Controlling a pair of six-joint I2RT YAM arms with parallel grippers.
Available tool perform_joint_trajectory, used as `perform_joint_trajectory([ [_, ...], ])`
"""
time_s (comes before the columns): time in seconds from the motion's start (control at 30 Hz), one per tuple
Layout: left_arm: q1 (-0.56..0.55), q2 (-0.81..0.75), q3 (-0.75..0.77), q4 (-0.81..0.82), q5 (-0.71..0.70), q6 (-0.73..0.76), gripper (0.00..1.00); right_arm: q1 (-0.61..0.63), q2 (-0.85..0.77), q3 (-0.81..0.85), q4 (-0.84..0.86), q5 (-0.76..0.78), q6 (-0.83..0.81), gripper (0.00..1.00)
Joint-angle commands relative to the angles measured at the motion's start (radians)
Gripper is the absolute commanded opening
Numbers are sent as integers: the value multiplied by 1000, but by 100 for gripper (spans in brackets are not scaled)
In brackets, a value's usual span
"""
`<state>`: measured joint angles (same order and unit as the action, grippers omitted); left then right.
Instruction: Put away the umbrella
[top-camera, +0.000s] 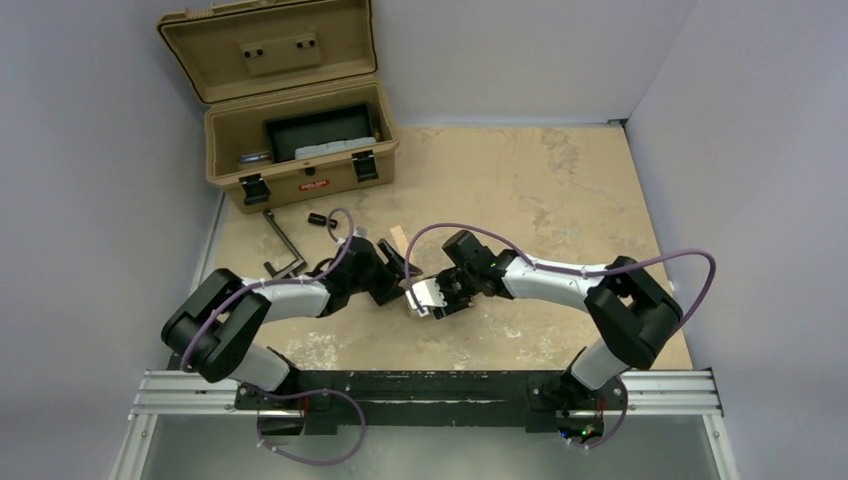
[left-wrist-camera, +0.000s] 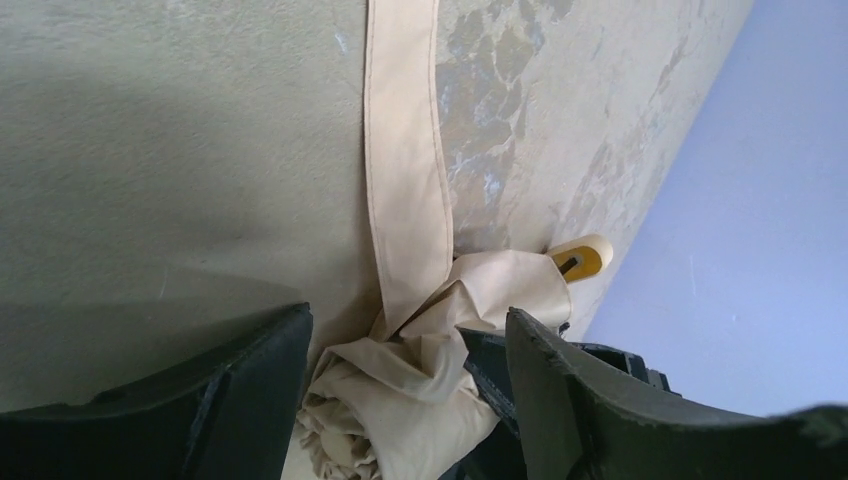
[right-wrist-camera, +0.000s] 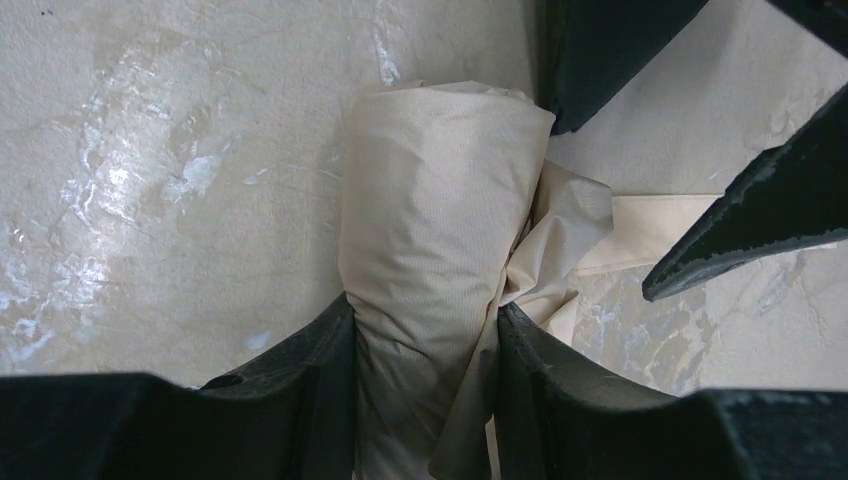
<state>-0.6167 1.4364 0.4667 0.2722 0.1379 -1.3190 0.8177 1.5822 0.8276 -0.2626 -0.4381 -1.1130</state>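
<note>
Top external shows you the rolled umbrella (top-camera: 424, 296) on the desk (top-camera: 560, 200) between both arms, well apart from the open case (top-camera: 300, 180). Left wrist: jaws of the left gripper (left-wrist-camera: 405, 318) stand apart, straddling it. Right wrist: jaws of the right gripper (right-wrist-camera: 422, 306) pinch the bundle. You have yet to stow it.

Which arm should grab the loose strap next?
Left, probably. The left gripper, open, straddles the strap where it leaves the umbrella. The right gripper is clamped on the rolled fabric, so it's busy steadying it.
</note>
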Motion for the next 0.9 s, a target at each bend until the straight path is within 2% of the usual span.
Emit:
perform_joint_trajectory([
  [0.0,7,76,10,86,41,-114,69,0,-13,-64,-84,76,-33,3],
  [0.37,3,154,-18,94,-30,-228,70,16,-81,-111,-29,34,-67,3],
  [0.87,-35,297,-39,213,-21,-301,68,39,-130,-124,44,16,-61,3],
])
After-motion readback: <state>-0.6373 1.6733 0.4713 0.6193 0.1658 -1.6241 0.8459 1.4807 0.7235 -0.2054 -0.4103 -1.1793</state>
